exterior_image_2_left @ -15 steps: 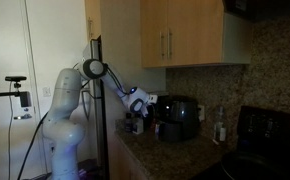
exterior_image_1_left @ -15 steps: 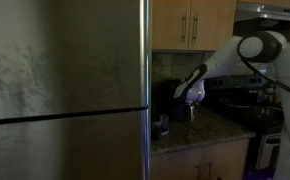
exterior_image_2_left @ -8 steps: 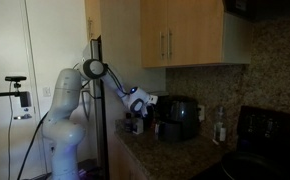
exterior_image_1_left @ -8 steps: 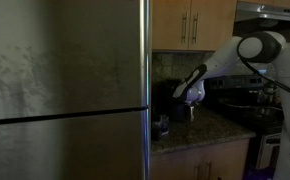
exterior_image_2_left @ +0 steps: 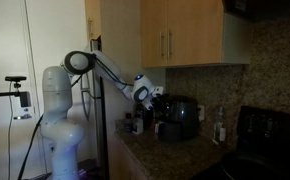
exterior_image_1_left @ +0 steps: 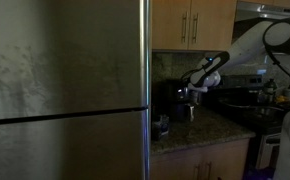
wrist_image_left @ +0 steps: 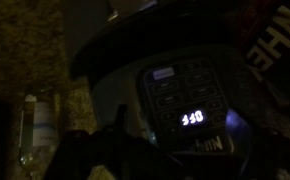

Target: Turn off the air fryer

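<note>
The air fryer [exterior_image_2_left: 180, 118] is a glossy black upright appliance on the granite counter, and it also shows in an exterior view [exterior_image_1_left: 169, 100] beside the fridge. In the wrist view its top control panel [wrist_image_left: 185, 95] fills the middle, with lit digits [wrist_image_left: 192, 118] and a small violet glow to their right. My gripper [exterior_image_2_left: 153, 95] hangs just in front of the fryer's control panel, seen also in an exterior view [exterior_image_1_left: 190, 95]. In the wrist view the fingers are only dark shapes [wrist_image_left: 135, 160] at the bottom, too dim to tell whether they are open or shut.
A tall steel fridge [exterior_image_1_left: 65, 90] stands close beside the fryer. Wooden wall cabinets [exterior_image_2_left: 180, 35] hang above. A small cup [exterior_image_1_left: 162, 125] and a bottle [exterior_image_2_left: 221, 128] stand on the counter [exterior_image_1_left: 200, 132]. A black stove [exterior_image_2_left: 265, 125] lies beyond.
The arm has moved a little: the gripper rose slightly and shifted a short way, still near the fryer's top. The fryer has not moved.
</note>
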Robot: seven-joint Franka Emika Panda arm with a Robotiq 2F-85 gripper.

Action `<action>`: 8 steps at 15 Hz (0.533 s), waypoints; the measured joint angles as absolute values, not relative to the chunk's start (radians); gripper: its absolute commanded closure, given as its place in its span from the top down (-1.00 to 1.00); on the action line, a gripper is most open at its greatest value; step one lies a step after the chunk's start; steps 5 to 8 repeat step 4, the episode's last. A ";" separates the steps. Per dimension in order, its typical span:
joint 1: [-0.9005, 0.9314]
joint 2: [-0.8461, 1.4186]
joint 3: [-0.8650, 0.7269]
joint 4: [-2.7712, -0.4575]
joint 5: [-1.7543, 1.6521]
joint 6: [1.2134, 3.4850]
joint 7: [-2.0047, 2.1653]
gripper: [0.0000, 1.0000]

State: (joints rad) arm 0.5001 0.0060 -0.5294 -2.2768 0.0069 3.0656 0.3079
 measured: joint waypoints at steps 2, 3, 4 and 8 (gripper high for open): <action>0.485 -0.097 -0.557 -2.306 -0.148 3.009 0.315 1.00; 0.475 -0.150 -0.557 -2.320 -0.205 2.977 0.315 1.00; 0.436 -0.199 -0.513 -2.336 -0.198 2.935 0.283 1.00; 0.436 -0.199 -0.513 -2.336 -0.198 2.935 0.283 1.00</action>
